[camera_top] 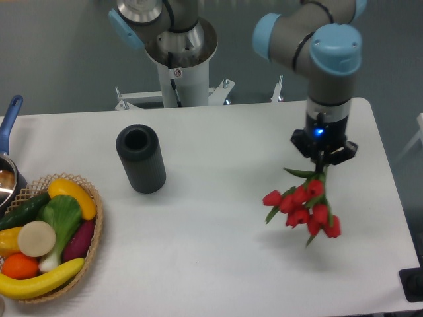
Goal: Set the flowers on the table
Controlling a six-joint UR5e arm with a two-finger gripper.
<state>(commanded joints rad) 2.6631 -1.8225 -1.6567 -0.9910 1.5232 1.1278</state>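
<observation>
The flowers [304, 206], a small bunch of red tulip buds on green stems with narrow leaves, hang at the right side of the white table [218, 224]. My gripper [323, 162] points down and is shut on the stems at their top end. The buds hang below and to the left of the fingers. I cannot tell whether the lowest buds touch the tabletop or hang just above it.
A dark cylindrical vase [141, 158] stands upright left of centre. A wicker basket [92, 247] of fruit and vegetables sits at the front left. A pot with a blue handle [9, 122] is at the left edge. The robot base [178, 59] stands behind the table.
</observation>
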